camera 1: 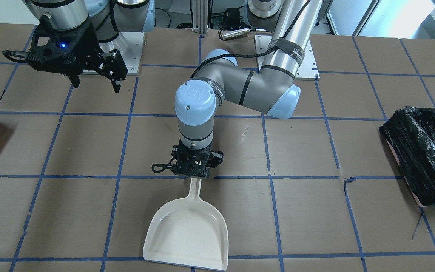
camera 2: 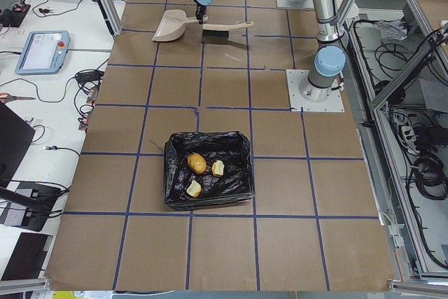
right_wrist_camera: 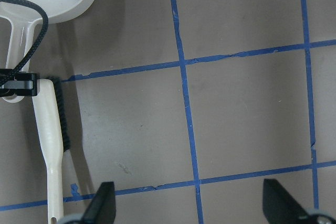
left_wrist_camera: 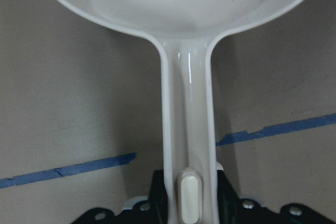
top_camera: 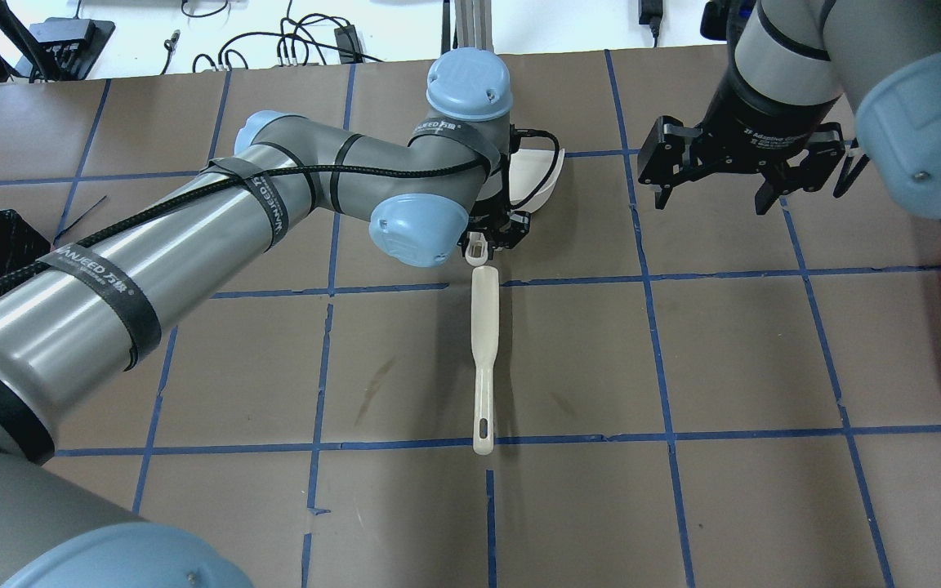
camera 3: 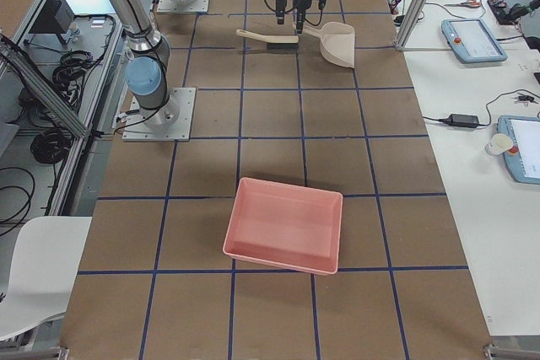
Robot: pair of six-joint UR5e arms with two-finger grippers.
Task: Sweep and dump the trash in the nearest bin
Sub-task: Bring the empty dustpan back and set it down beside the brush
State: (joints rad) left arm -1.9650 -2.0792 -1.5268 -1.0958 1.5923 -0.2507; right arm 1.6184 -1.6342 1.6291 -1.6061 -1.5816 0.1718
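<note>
Brown-papered table (camera 1: 89,151): trash (camera 2: 197,163) sits in the bin (camera 2: 206,136), left gripper (camera 1: 196,175) is clamped on the empty dustpan (camera 1: 187,230) handle, right gripper (top_camera: 713,200) hangs spread apart; risk: retreating unreleased drags dustpan into the brush (top_camera: 484,351) just behind.

The frame edge cuts off the bin (camera 1: 421,151).
</note>
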